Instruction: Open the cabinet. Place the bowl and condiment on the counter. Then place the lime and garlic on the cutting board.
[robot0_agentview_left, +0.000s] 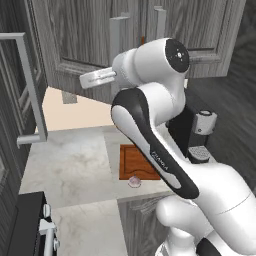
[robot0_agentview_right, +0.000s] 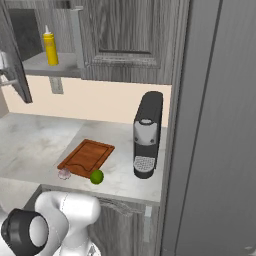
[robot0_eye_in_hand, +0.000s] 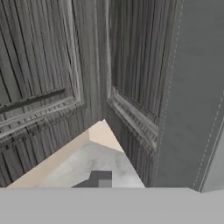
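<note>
Marbled counter (robot0_agentview_right: 35, 142) is seen carrying the cutting board (robot0_agentview_right: 86, 156) with garlic (robot0_agentview_right: 64, 173) and lime (robot0_agentview_right: 96, 176) beside its near edge, the condiment (robot0_agentview_right: 49, 46) shelved in the partly opened cabinet (robot0_agentview_right: 125, 40), the fingers' state being undeterminable.

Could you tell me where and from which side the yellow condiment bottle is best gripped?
Grip the condiment around its straight yellow body, below the narrow nozzle, coming level from the open front of the cabinet; it stands upright near the shelf's front edge, probably with room either side.
</note>
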